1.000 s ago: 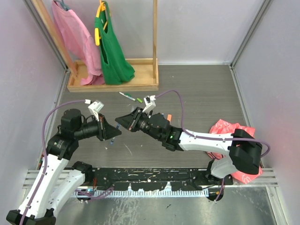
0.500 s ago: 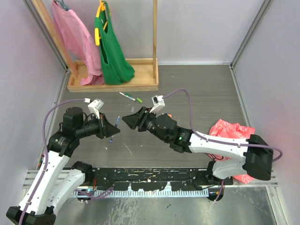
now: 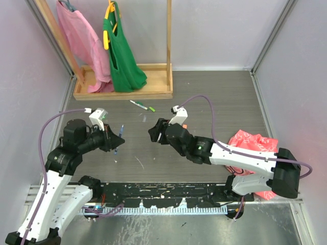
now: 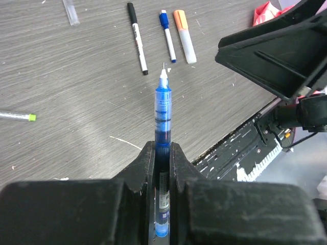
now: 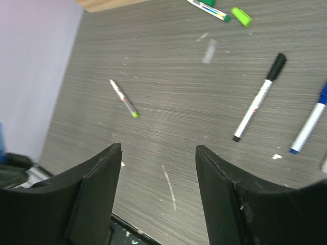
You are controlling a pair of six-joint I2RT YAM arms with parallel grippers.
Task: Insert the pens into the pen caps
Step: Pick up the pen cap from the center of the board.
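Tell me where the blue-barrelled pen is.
The blue-barrelled pen is clamped in the left gripper, mid left wrist view, tip toward the black pen lying beyond.

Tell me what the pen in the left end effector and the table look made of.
The pen looks like glossy translucent blue plastic, its barrel tinted and see-through. The table seems to be matte grey wood-grain laminate, judging by its fine streaks.

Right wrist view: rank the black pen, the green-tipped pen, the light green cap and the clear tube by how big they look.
1. black pen, clearly the longest
2. green-tipped pen, roughly half as long
3. light green cap and clear tube: they look about alike, so no ranking between them
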